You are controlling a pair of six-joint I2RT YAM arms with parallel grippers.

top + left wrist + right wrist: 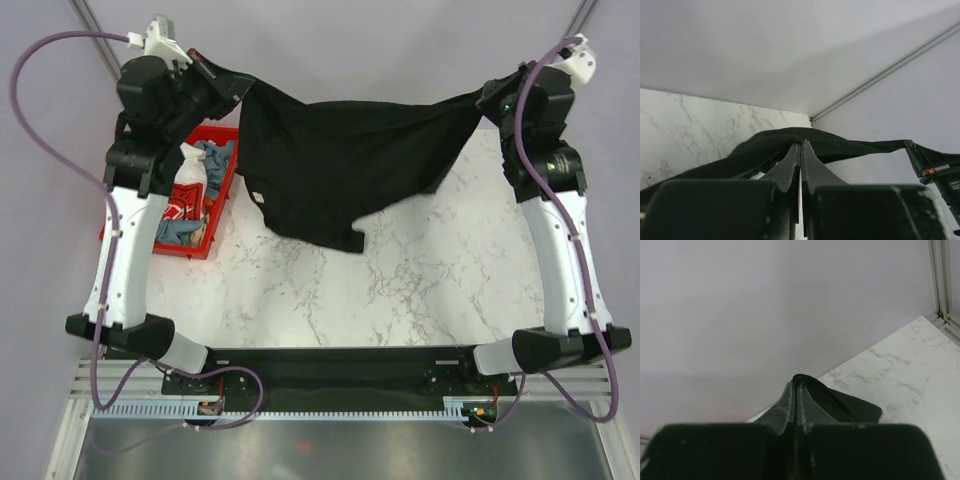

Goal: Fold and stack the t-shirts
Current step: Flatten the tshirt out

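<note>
Black t-shirt [340,160] hangs stretched above marble tabletop [400,290] — L fingers [789,167] and R fingers [785,407] each pinched tight on a top corner. Other tees [190,185] in red bin [196,250], left side.

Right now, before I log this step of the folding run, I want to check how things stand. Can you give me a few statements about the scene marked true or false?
1. The black t-shirt is gripped by both the left hand and the right hand. True.
2. The black t-shirt lies neatly folded on the table. False: it hangs unfolded, stretched between the two hands above the table.
3. The red bin holds other garments, one of them white. True.
4. The red bin stands beside the right arm. False: it stands at the left arm's side.
</note>
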